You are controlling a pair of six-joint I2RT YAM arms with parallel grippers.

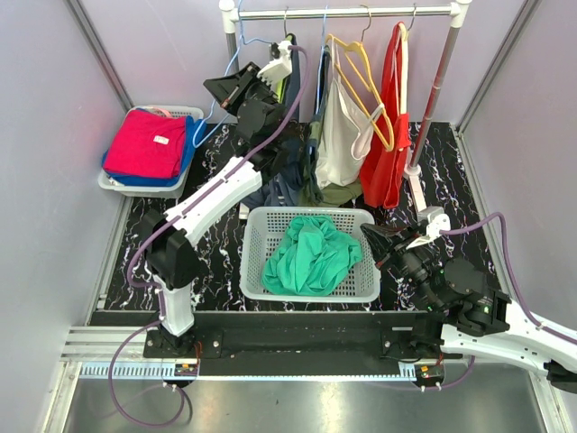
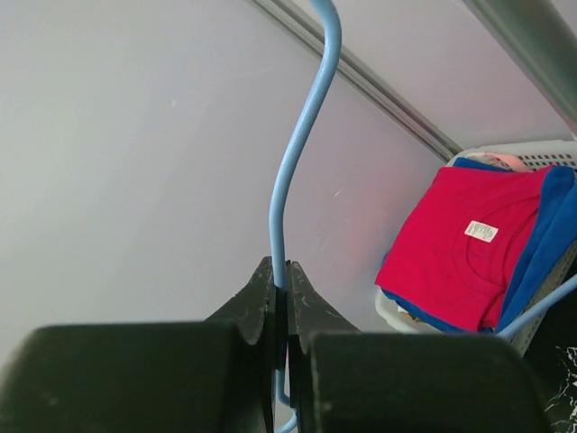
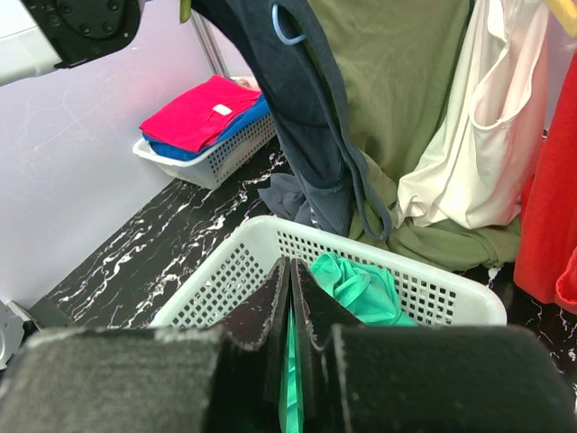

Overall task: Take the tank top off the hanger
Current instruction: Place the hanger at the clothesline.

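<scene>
My left gripper (image 1: pixel 218 86) is raised at the back left and shut on the wire of a blue hanger (image 1: pixel 214 117); in the left wrist view the wire (image 2: pixel 287 180) runs straight up from between the closed fingers (image 2: pixel 280 271). A dark navy tank top (image 3: pixel 306 117) hangs below that arm, with a blue hanger loop (image 3: pixel 287 25) at its top, and trails onto the table (image 1: pixel 275 185). My right gripper (image 1: pixel 368 231) is held well above the table by the right rim of the white basket, shut (image 3: pixel 289 263) and holding nothing. Green cloth shows through the slit behind its tips.
The white basket (image 1: pixel 306 212) holds a green garment (image 1: pixel 311 257). The rail (image 1: pixel 347 13) carries a white top (image 1: pixel 341 131) on a yellow hanger, a red garment (image 1: pixel 388 153) and an olive one (image 1: pixel 329 192). A small basket (image 1: pixel 113 185) of folded red and blue clothes stands at the left.
</scene>
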